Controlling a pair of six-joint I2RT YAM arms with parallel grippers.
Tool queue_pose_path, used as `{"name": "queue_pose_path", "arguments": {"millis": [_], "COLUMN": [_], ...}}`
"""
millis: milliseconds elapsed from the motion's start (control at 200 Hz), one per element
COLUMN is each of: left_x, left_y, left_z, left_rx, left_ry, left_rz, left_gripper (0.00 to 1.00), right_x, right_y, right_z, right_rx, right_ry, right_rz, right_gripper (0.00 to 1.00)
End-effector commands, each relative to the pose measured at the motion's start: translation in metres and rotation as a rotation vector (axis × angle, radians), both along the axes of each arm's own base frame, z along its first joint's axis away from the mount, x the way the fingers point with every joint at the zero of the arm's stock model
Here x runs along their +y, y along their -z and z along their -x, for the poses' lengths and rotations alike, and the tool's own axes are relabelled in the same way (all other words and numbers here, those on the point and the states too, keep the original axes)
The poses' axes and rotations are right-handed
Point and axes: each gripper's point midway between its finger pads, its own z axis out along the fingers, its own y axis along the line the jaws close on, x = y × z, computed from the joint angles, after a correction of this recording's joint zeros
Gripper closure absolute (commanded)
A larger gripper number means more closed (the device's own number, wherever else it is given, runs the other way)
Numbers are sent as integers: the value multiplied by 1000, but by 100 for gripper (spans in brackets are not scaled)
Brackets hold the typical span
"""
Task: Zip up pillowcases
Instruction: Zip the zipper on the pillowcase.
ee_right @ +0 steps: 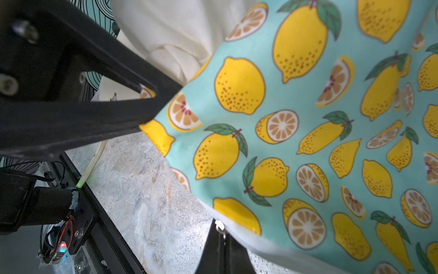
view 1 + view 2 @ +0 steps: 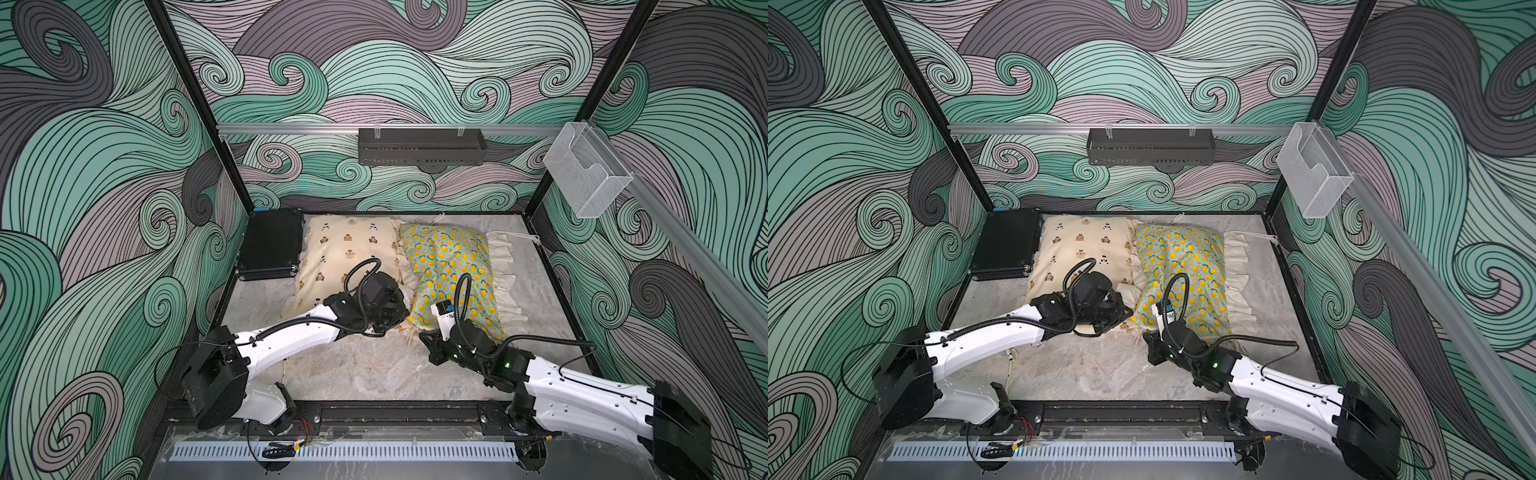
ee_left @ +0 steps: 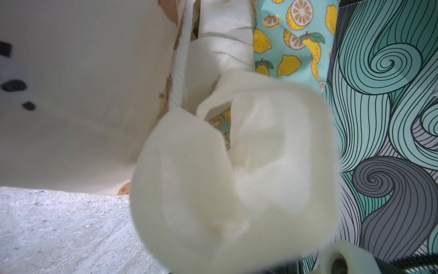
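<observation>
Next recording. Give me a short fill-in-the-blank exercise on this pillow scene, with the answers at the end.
1. The teal ruffle-edged pillow is printed with yellow ___.
2. The black ribbed hard case lies right beside the ___ bear-print pillow.
3. The left gripper and the right gripper, both at the pillows' end nearer the robot, have their jaws ___.

Missing words: lemons; cream; shut.

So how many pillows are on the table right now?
2. The cream bear-print pillow lies beside the black case; the lemon-print pillow lies against its other side. None appears hidden.
</observation>
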Motion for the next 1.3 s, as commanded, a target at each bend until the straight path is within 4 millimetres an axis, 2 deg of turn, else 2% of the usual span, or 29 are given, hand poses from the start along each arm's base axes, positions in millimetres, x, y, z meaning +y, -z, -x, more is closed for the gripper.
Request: {"name": "queue_pose_path", "arguments": {"millis": [0, 545, 986, 1296], "left_x": [6, 28, 47, 60], "left_y": [-26, -22, -13, -5], "left_z": [-12, -23, -31, -35], "left_rx": [-68, -103, -98, -82], "left_ry": [-22, -53, -85, -109], "left_rz": [2, -59, -89, -100], "left_gripper": [100, 100, 100, 100], "right_x": [-4, -26, -51, -62], "right_y": [2, 13, 26, 27], "right_z": [1, 4, 8, 10], "right_rx": [49, 169, 262, 295], "right_ry": [14, 74, 143, 172], "right_rz": [18, 89, 140, 144], "right_gripper": [100, 100, 100, 100]}}
